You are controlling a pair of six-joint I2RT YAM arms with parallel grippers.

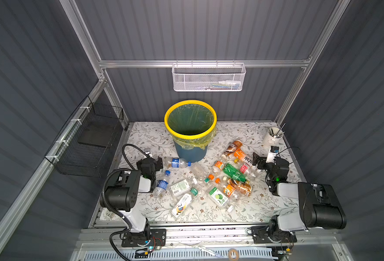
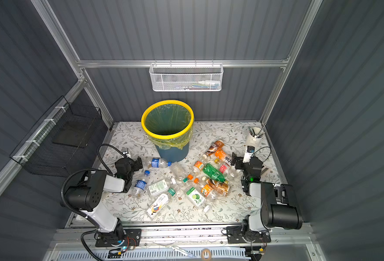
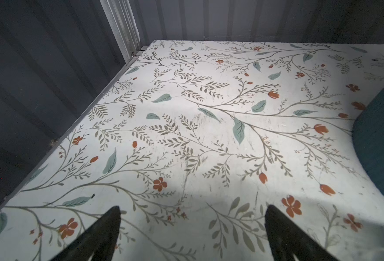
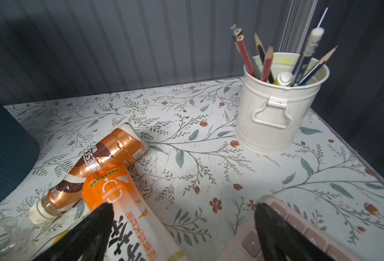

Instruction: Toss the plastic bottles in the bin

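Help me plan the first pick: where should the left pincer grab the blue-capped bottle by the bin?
Probably across the labelled middle of the bottle, from above: it lies on its side, base toward the open left pincer, bin close behind.

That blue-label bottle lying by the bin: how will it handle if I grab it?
Probably light: the blue-label bottle looks clear and empty. Lying on its side, it may roll if nudged. Its thin walls may dent when squeezed.

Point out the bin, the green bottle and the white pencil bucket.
bin (image 1: pixel 191 153): in a top view, on its dark blue outer wall.
green bottle (image 1: pixel 234 172): in a top view, on the middle of its body.
white pencil bucket (image 4: pixel 303 117): in the right wrist view, on its bare side wall.
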